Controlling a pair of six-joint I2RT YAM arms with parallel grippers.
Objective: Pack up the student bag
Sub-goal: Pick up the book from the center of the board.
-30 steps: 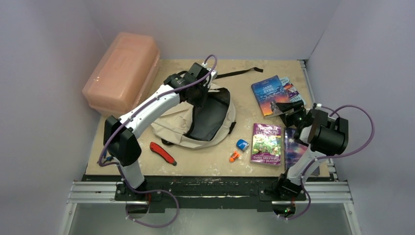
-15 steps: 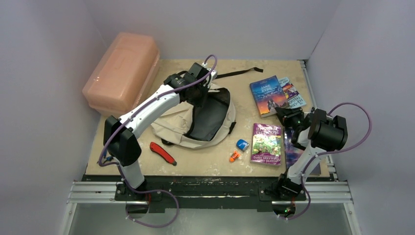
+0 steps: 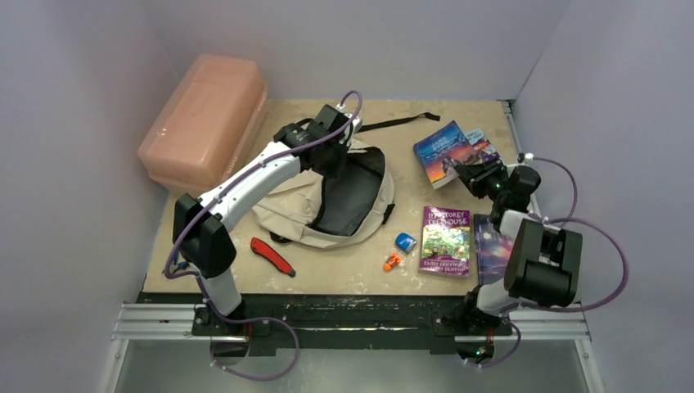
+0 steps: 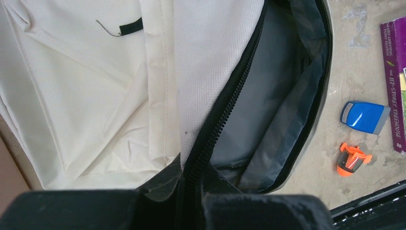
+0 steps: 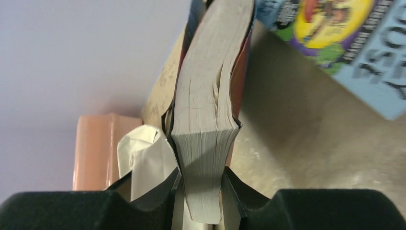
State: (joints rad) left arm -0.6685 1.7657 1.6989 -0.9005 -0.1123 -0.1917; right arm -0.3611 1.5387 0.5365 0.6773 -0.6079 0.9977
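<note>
The student bag [image 3: 282, 211], cream fabric with black trim, lies at the middle of the table with its main pocket unzipped and the grey lining [image 4: 268, 110] showing. My left gripper [image 3: 331, 160] is shut on the bag's zipper edge [image 4: 210, 143] and holds the flap up. My right gripper [image 3: 475, 174] is shut on the page edge of a blue paperback book [image 3: 442, 151], which is tilted up off the table. In the right wrist view the book's pages [image 5: 210, 96] sit clamped between both fingers [image 5: 242, 191].
A second paperback [image 3: 484, 141] lies behind the held book. A purple book [image 3: 446, 239] and another book [image 3: 491, 250] lie at the front right. A blue sharpener [image 3: 405, 241], an orange item [image 3: 393, 262] and a red knife [image 3: 272, 256] lie near the front edge. A pink box [image 3: 205, 121] stands back left.
My right gripper has shut on the blue book and raised its near edge, shifting it slightly left and back; the right gripper has risen. The left arm has not moved.
</note>
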